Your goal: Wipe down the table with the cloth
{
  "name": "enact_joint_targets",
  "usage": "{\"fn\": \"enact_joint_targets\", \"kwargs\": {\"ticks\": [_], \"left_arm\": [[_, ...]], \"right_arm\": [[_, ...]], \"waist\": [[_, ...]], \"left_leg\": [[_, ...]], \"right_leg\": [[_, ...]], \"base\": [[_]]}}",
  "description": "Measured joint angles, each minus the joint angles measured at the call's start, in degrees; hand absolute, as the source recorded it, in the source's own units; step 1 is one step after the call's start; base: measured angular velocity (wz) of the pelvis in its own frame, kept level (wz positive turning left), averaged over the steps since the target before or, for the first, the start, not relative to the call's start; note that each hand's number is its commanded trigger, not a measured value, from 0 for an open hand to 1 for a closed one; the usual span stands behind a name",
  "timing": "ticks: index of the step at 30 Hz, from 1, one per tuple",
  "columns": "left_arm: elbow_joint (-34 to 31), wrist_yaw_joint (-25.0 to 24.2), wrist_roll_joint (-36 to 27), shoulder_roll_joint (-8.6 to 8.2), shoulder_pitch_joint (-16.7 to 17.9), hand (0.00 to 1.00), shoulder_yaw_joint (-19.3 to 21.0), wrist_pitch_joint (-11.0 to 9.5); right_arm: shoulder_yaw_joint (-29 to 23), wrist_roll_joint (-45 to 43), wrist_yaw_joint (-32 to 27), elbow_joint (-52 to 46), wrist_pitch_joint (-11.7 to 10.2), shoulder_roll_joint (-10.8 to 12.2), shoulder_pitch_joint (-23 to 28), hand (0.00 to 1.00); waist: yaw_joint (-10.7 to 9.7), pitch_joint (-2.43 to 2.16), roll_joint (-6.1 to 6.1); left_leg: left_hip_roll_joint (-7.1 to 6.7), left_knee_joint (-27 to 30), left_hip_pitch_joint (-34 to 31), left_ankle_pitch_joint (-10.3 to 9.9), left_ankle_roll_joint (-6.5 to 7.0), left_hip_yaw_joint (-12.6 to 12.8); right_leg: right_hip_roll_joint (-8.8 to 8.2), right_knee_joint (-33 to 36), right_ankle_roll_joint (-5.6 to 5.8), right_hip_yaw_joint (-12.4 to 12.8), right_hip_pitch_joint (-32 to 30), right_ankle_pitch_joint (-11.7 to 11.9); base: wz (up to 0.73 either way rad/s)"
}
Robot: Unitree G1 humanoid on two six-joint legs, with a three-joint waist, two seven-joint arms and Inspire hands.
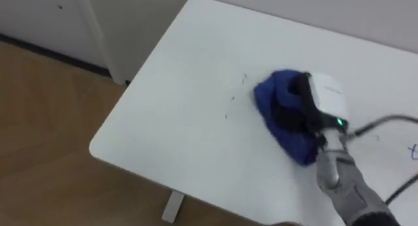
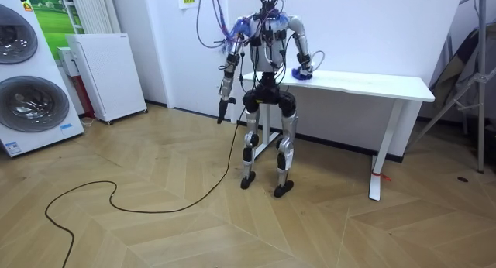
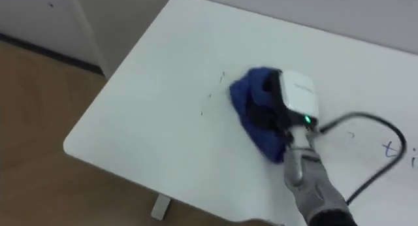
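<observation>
A wood-floored room holds a white table against the wall, and the robot stands at its end on the room view's left. The right hand presses the bunched blue cloth onto the tabletop, dark fingers curled into it. A long stroke could carry the cloth off the nearby edge, and its folds may skip the small dark specks beside it. The room view adds the left hand hanging low, its state impossible to tell. The eye views reveal the specks.

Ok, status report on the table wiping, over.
Right hand down on the blue cloth, on the white table. Left hand hanging at the robot's side. Small dark marks just left of the cloth; nothing in the way.
</observation>
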Motion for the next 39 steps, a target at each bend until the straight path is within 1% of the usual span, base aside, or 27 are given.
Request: {"fn": "enact_joint_targets", "kwargs": {"ticks": [2,5,8,10,12,13,14,15,16,17,18,19,20,21,22,23,24,25,26,27,28,29,30,34,35,37,39], "left_arm": [[-1.83,0.68,2.10,0.10,1.61,0.00,2.60,-0.47],[-3.24,0.90,3.21,0.10,1.10,0.00,3.18,-1.74],[-4.03,1.50,3.11,-0.56,-0.13,0.00,2.30,-2.52],[-3.76,1.57,3.17,-0.79,-1.00,0.00,0.19,-2.50],[-2.67,2.13,2.67,-1.35,-2.79,0.00,-2.54,-2.48],[-2.08,2.32,2.33,-1.55,-3.46,0.00,-2.88,-2.48],[-0.61,2.98,0.94,-1.67,-4.49,0.00,-3.98,-2.49],[-0.06,3.10,0.82,-1.63,-5.90,0.00,-4.37,-2.46],[1.39,3.21,0.67,-1.40,-7.90,0.00,-5.02,-2.53],[3.36,3.62,0.16,-1.05,-9.86,0.00,-6.07,-2.56],[3.42,3.64,0.10,-0.91,-10.57,0.00,-6.59,-2.71],[3.63,3.66,-0.38,-0.75,-11.48,0.00,-7.36,-4.24],[4.11,3.56,-1.02,-0.71,-13.13,0.00,-7.58,-5.31],[4.21,3.50,-1.61,-0.67,-13.19,0.00,-7.54,-5.45],[4.29,3.48,-2.07,-0.66,-13.77,0.00,-7.21,-5.51],[4.28,3.48,-1.94,-0.38,-14.31,0.00,-6.58,-5.63],[4.30,3.46,-2.01,-0.07,-14.36,0.00,-6.21,-5.67],[4.84,3.14,-2.37,0.87,-14.76,0.00,-5.89,-5.83],[5.57,2.54,-2.45,2.07,-15.38,0.00,-5.98,-5.83],[5.67,2.19,-2.43,2.57,-15.60,0.00,-5.99,-5.83],[5.63,1.84,-2.65,3.41,-16.09,0.00,-6.02,-5.77],[5.60,1.52,-3.23,3.30,-16.59,0.00,-5.98,-5.78],[5.52,1.24,-3.28,3.24,-16.25,0.00,-5.86,-6.05],[3.51,0.75,-3.10,3.01,-12.52,0.00,-5.47,-6.27],[2.57,0.74,-3.00,2.95,-10.98,0.00,-4.75,-6.19],[1.91,0.64,-2.91,2.66,-8.94,0.00,-4.14,-5.55],[1.56,0.33,-2.48,2.43,-7.47,0.00,-4.18,-5.19]], "right_arm": [[-5.10,2.56,-1.93,1.46,-0.59,-1.28,5.81,1.00],[-9.74,2.98,-2.13,5.58,-0.29,-3.05,7.68,1.00],[-10.11,2.90,-1.90,5.88,1.30,-3.75,6.64,1.00],[-8.59,2.78,-1.29,5.24,3.54,-3.68,4.56,1.00],[-5.42,1.19,0.15,3.63,8.10,-2.38,-0.51,1.00],[-4.21,0.52,0.45,3.31,8.96,-2.09,-1.89,1.00],[-1.44,-0.92,1.32,2.74,10.27,-1.06,-5.11,1.00],[0.27,-1.71,1.66,2.61,10.78,-0.39,-6.77,1.00],[3.40,-3.17,2.82,1.76,11.63,1.33,-9.75,1.00],[6.53,-4.68,3.99,1.59,12.06,3.13,-12.14,1.00],[8.04,-5.12,4.71,1.30,12.21,3.87,-13.16,1.00],[11.27,-7.61,6.28,0.94,12.05,5.52,-15.68,1.00],[13.36,-9.75,7.72,0.94,11.40,6.73,-19.13,1.00],[14.48,-10.42,8.25,0.96,10.85,6.93,-20.87,1.00],[16.13,-10.80,9.10,1.02,10.12,6.91,-23.59,1.00],[16.99,-10.83,9.50,0.86,9.99,6.93,-25.01,1.00],[17.08,-10.90,9.50,0.80,9.76,6.92,-25.26,1.00],[16.91,-10.58,9.50,1.02,9.73,6.74,-25.00,1.00],[16.18,-8.37,9.37,0.87,9.12,6.49,-24.32,1.00],[15.79,-7.84,9.35,0.83,8.90,6.49,-24.22,1.00],[15.41,-6.77,9.21,1.07,8.28,6.22,-23.80,1.00],[15.36,-5.54,8.85,1.59,7.33,5.25,-22.76,1.00],[15.06,-4.42,8.62,1.42,6.77,4.56,-20.87,1.00],[12.37,-3.62,8.92,-0.34,5.64,0.67,-15.43,1.00],[11.12,-2.58,8.34,-1.24,5.60,-0.43,-13.37,1.00],[8.68,-2.24,7.40,-1.69,5.11,-1.75,-10.32,1.00],[5.85,-1.57,6.82,-2.78,5.12,-2.64,-7.42,1.00]], "waist": [[-1.87,-0.86,-0.83],[-3.26,-1.01,-1.30],[-2.86,-0.87,-0.54],[-0.80,-0.62,0.43],[2.52,0.35,1.75],[3.39,0.36,2.02],[4.57,0.48,1.98],[5.36,0.52,2.80],[6.57,0.86,3.01],[8.19,0.96,3.11],[9.20,0.93,3.08],[11.40,0.93,3.07],[13.15,0.95,2.98],[14.18,0.96,2.89],[16.43,1.05,2.92],[17.53,1.10,3.63],[17.27,1.11,3.64],[16.27,0.90,3.23],[14.24,0.96,3.02],[13.29,1.01,2.97],[11.27,1.02,2.66],[10.88,1.11,3.36],[10.75,1.03,2.77],[9.53,0.68,2.31],[8.62,0.64,1.98],[6.20,0.72,2.11],[4.55,0.60,2.01]], "left_leg": [[-0.04,-0.22,1.18,-0.01,0.01,1.11],[0.10,0.00,1.82,-0.36,0.40,1.52],[0.53,0.60,1.75,-1.15,0.53,2.75],[0.74,2.63,1.70,-2.30,0.84,4.24],[0.93,6.83,0.07,-4.51,1.62,5.05],[1.06,7.56,-0.64,-4.82,1.75,5.89],[1.79,9.29,-2.29,-5.45,2.07,7.54],[2.55,9.83,-2.78,-5.70,2.40,8.45],[4.11,11.13,-4.32,-6.01,2.65,10.28],[5.63,12.08,-4.93,-6.09,2.15,11.56],[6.18,12.23,-5.10,-6.02,1.88,11.98],[6.75,12.55,-5.76,-5.89,1.30,12.04],[7.47,13.26,-7.41,-5.26,0.09,11.95],[7.76,13.39,-8.39,-5.02,-0.36,11.52],[8.18,13.11,-9.54,-4.53,-1.28,8.76],[8.74,12.15,-10.12,-3.94,-2.85,3.57],[8.98,11.12,-10.31,-3.41,-3.79,1.06],[9.33,9.02,-10.36,-2.10,-5.73,-3.84],[9.80,7.87,-10.60,-1.20,-7.63,-8.20],[10.28,7.90,-10.81,-1.15,-8.57,-9.55],[10.88,8.83,-11.26,-1.53,-10.73,-11.78],[13.43,9.77,-11.21,-0.56,-11.06,-11.14],[14.65,9.44,-10.61,1.72,-9.80,-9.21],[18.18,7.41,-9.04,6.20,-8.51,-2.35],[18.82,7.10,-9.35,7.71,-8.45,-0.53],[18.84,7.10,-10.27,9.51,-8.55,0.41],[18.33,7.40,-10.67,9.84,-8.67,3.87]], "right_leg": [[-0.16,-0.06,0.03,0.00,1.09,0.01],[-0.13,0.11,0.05,0.03,1.62,0.02],[-0.49,2.67,-0.27,0.05,0.16,0.04],[-1.17,5.82,-0.79,0.03,-1.95,-0.22],[-1.87,9.61,-1.98,-0.38,-5.59,0.39],[-2.23,10.48,-2.43,-0.87,-6.90,0.64],[-3.24,11.57,-3.28,-3.20,-9.00,1.23],[-3.50,11.86,-3.59,-3.85,-9.74,1.72],[-4.24,12.88,-3.24,-5.73,-11.06,2.17],[-6.25,19.79,-2.54,-7.23,-11.78,0.45],[-7.66,22.63,-2.20,-7.48,-11.55,-0.18],[-10.80,25.56,-1.71,-7.12,-11.23,-0.89],[-13.31,24.31,-0.98,-6.17,-11.00,-0.45],[-14.43,22.82,-0.57,-5.77,-11.07,-0.21],[-15.06,18.85,-0.38,-4.13,-11.24,-0.14],[-14.48,14.52,0.04,-2.12,-11.34,0.08],[-13.79,11.95,0.83,-0.86,-11.26,0.58],[-12.55,6.80,1.87,1.61,-11.03,2.07],[-11.75,3.21,2.63,1.74,-9.95,4.21],[-11.46,2.94,2.57,1.74,-9.69,4.88],[-11.27,7.36,7.10,0.57,-9.76,4.97],[-9.89,12.40,6.13,-0.58,-9.74,0.63],[-9.65,15.40,5.11,-1.89,-9.83,-2.45],[-7.89,19.60,2.50,-3.63,-9.06,-7.70],[-7.36,19.96,1.88,-4.42,-8.90,-8.51],[-7.13,20.08,1.31,-6.67,-7.86,-9.33],[-7.00,19.62,1.19,-8.21,-6.39,-9.92]], "base": [[-0.12],[-0.12],[-0.42],[-0.80],[-1.10],[-1.06],[-0.83],[-0.84],[-0.54],[-0.36],[-0.19],[-0.23],[-0.24],[-0.26],[-0.18],[-0.04],[0.39],[0.95],[1.10],[1.29],[1.03],[0.97],[0.47],[0.28],[0.45],[0.63],[0.71]]}}
